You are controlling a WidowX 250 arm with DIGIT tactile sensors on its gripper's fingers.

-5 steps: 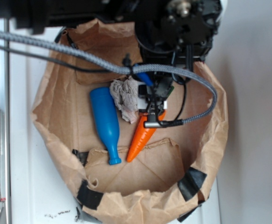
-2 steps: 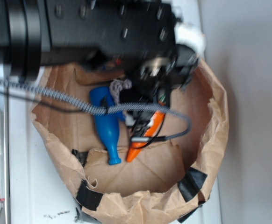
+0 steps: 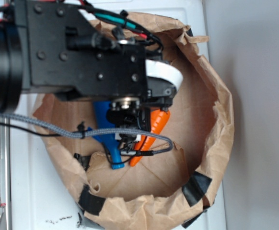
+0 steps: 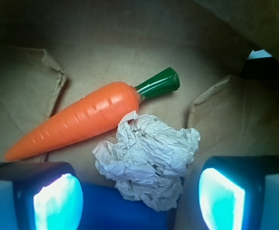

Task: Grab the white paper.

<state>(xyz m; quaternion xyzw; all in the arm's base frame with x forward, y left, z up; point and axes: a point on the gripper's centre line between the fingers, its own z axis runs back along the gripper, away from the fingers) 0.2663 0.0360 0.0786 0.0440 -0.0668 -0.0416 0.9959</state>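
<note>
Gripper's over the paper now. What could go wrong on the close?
1. The paper touches the carrot and overlaps the blue bottle, so the open gripper may pinch or shove either.
2. The exterior view hides the paper behind the arm; only the wrist view can confirm a grasp.

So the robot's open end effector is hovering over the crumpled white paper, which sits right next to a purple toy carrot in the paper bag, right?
Nearly. The toy carrot is orange with a green top, not purple, as the wrist view shows. The rest holds: the open end effector hovers over the crumpled white paper in the paper bag.
</note>
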